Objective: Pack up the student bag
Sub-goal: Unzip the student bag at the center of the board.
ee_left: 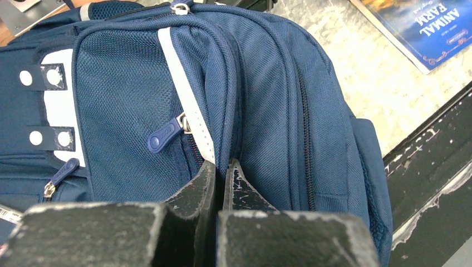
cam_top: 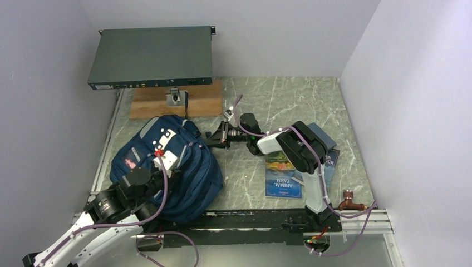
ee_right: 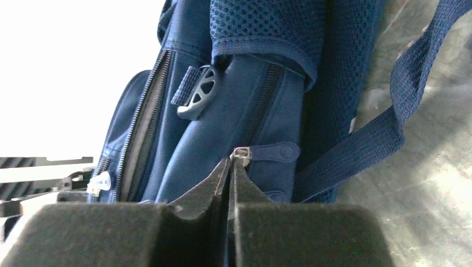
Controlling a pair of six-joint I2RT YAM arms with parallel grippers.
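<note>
The student bag (cam_top: 178, 167), a navy backpack with a white-grey patch, lies at the left of the table. My left gripper (cam_top: 168, 173) rests on its front. In the left wrist view the gripper (ee_left: 221, 166) is shut, its tips pinched into the fabric fold between the front pocket (ee_left: 128, 111) and the main body. My right gripper (cam_top: 214, 136) reaches the bag's far right edge. In the right wrist view it (ee_right: 231, 164) is shut at a metal zipper slider (ee_right: 241, 153) with a navy pull tab (ee_right: 275, 151), beside a loose strap (ee_right: 389, 128).
A blue "Animal Farm" book (cam_top: 284, 175) lies right of the bag, also in the left wrist view (ee_left: 423, 28). Another book (cam_top: 328, 147) lies under the right arm. A copper fitting (cam_top: 350, 201) sits near the front right. A wooden board (cam_top: 167, 100) and dark rack unit (cam_top: 153, 55) stand behind.
</note>
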